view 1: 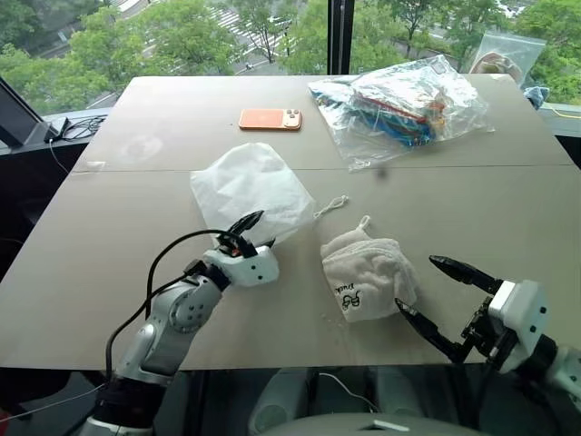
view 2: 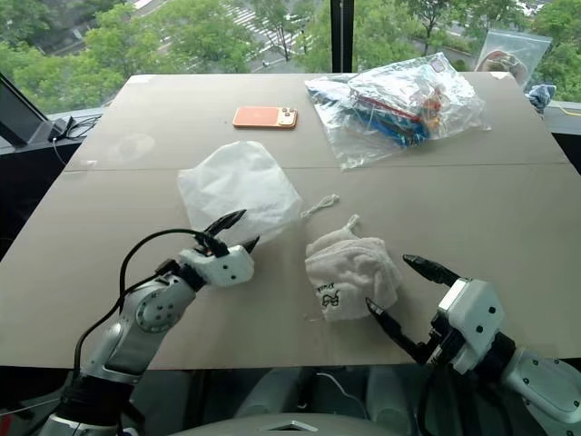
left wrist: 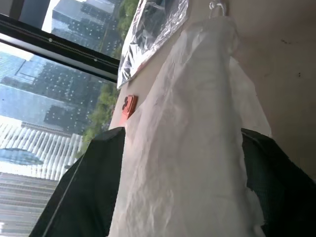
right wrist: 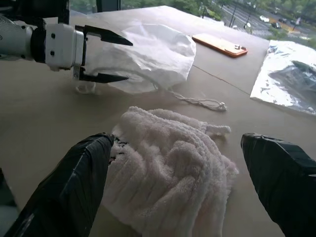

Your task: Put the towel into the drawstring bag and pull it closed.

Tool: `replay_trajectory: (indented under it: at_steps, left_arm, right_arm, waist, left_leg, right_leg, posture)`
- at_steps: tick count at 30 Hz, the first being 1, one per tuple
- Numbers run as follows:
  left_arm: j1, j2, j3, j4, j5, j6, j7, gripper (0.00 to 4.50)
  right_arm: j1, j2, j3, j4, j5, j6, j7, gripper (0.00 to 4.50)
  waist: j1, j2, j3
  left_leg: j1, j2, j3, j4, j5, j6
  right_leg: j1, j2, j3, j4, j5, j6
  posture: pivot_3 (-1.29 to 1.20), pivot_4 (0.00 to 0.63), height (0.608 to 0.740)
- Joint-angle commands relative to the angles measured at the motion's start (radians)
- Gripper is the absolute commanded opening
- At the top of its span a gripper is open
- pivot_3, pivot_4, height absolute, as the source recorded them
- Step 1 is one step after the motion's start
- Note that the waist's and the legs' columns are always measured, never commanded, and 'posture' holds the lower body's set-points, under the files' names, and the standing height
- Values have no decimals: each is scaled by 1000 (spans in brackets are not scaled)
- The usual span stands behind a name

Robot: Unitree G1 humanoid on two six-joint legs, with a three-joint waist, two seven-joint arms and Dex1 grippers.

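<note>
1. Two risks: left gripper (view 1: 256, 231), half open at near edge of drawstring bag (view 1: 252, 187), maybe pinching both layers shut.
2. Right gripper (view 1: 434, 294), gaping wide beside towel (view 1: 368, 274) at near right, maybe nudging it away.

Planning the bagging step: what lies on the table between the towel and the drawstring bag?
A loose end of the bag's white cord lies between the drawstring bag and the towel; otherwise bare table. The left eye view shows it.
</note>
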Motion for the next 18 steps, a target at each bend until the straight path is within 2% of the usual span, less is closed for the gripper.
replay_trajectory:
  at_steps: [1,3,4,10,13,16,18]
  left_arm:
    - [-99,-46,36,-57,-190,240,-154,1406]
    - [-205,-76,53,-62,-304,428,-244,443]
    - [-250,-81,58,-54,-353,503,-287,111]
    - [-512,-83,117,22,-656,984,-471,111]
    - [-625,-95,163,60,-784,1200,-489,111]
    - [-696,-100,185,93,-844,1299,-466,111]
    - [-698,-72,138,86,-829,1258,-468,111]
  right_arm:
    - [-31,-29,-9,-54,54,135,-64,4500]
    - [-80,-25,-13,-27,132,199,-80,4500]
    - [-101,-28,-14,-14,137,219,-86,4500]
    - [-170,-30,47,37,104,271,-121,4500]
    - [-216,-8,88,77,93,307,-160,4500]
    - [-261,9,93,106,123,327,-158,4500]
    - [-312,48,95,136,130,361,-208,4500]
  waist:
    - [-1,0,0]
    - [-5,-1,0]
    - [-8,-1,0]
    - [-16,-2,1]
    - [-18,-3,1]
    - [-21,-3,1]
    - [-27,-3,1]
  left_leg:
    - [0,0,0,0,0,0]
    - [-1,0,-1,2,0,0]
    - [-2,0,-2,5,0,0]
    - [-2,-1,-2,6,0,0]
    - [-2,-1,-2,7,0,0]
    - [-2,-1,-2,7,0,0]
    - [-2,-1,-2,7,0,0]
  right_leg:
    - [0,0,0,0,0,0]
    - [0,2,-1,1,0,0]
    - [0,3,-3,1,0,0]
    - [1,3,-2,3,0,0]
    - [0,3,-2,4,0,1]
    - [0,3,-1,5,0,1]
    - [0,3,-1,5,0,1]
  posture:
    - [0,150,740]
    - [0,150,740]
    - [0,150,740]
    - [0,150,740]
    - [0,150,740]
    - [0,150,740]
    - [0,150,740]
